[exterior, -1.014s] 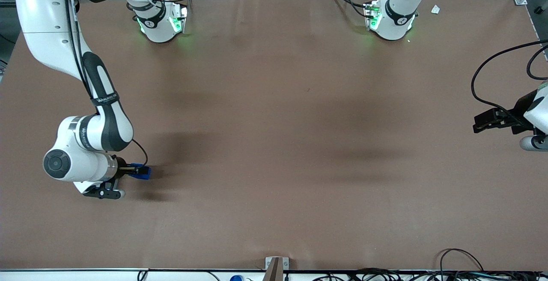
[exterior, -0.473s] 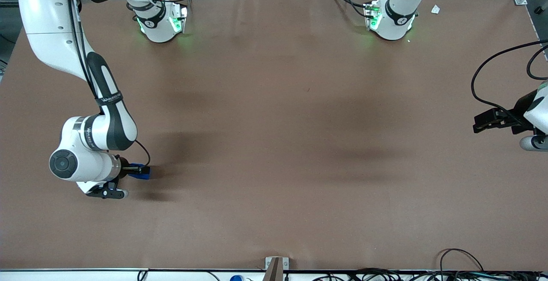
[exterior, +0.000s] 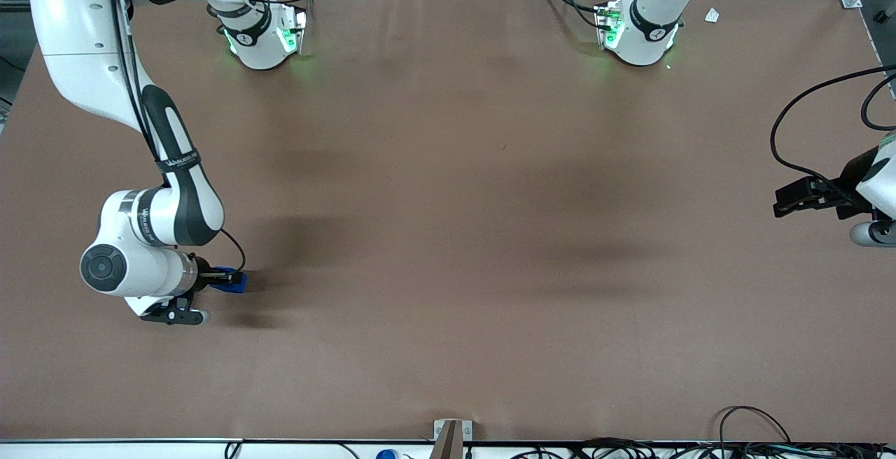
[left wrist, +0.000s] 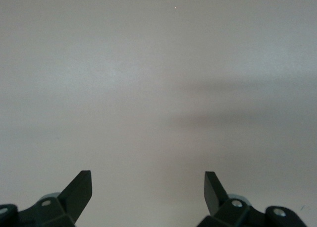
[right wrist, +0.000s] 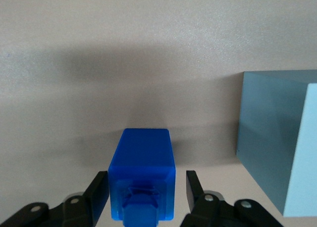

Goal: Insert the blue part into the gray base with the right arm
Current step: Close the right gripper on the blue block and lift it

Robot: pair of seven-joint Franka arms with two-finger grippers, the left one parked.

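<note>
The blue part (exterior: 233, 281) lies on the brown table toward the working arm's end. My right arm's gripper (exterior: 222, 278) is low over the table and straddles it. In the right wrist view the blue part (right wrist: 142, 160) sits between the black fingers (right wrist: 98, 190) of the gripper (right wrist: 146, 175). One finger is against its side and the other stands off with a small gap, so the gripper is open. The gray base (right wrist: 277, 138) stands on the table close beside the blue part, apart from it. The gray base does not show in the front view.
The two arm bases (exterior: 262, 32) (exterior: 640, 25) stand at the table's edge farthest from the front camera. The parked arm's gripper (exterior: 805, 196) and black cables (exterior: 805, 116) are at its end. A small bracket (exterior: 451, 434) sits at the nearest edge.
My right arm's wrist has shifted a little toward the parked arm's end, closing in on the blue part. The blue part has stayed in place on the table.
</note>
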